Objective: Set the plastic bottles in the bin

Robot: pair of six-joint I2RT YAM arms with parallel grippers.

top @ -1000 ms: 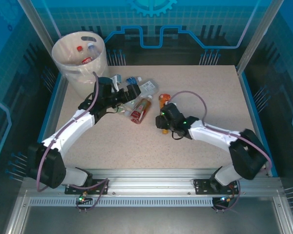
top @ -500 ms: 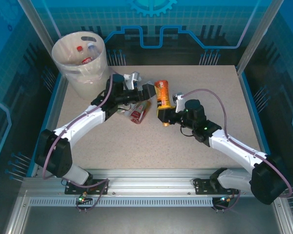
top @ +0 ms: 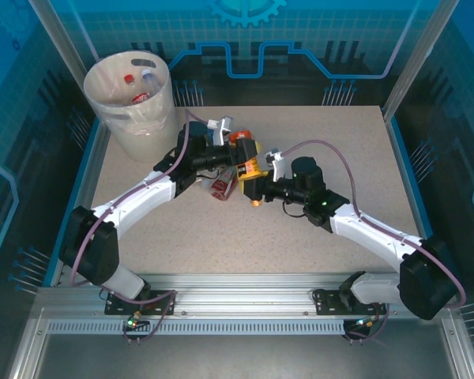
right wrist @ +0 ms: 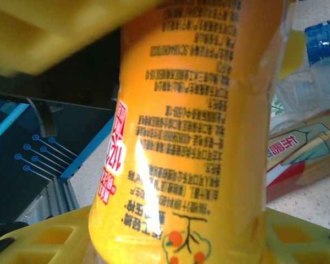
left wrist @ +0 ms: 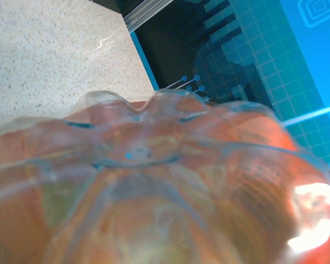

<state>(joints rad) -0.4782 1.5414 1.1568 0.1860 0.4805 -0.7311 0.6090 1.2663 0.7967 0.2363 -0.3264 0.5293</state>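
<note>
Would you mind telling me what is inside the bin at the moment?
The bin holds at least two plastic bottles, one red-capped, one with a red label. Its near wall hides whatever lies deeper.

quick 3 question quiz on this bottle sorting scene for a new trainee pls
1. What is the right gripper holding? A) an orange bottle B) a loose cap C) nothing
2. Fill in: the bin stands at the table's far ____ corner.
3. True or false: the bin is empty.

Key: 1 A, the orange bottle. 2 left. 3 false, bottles lie inside.
</note>
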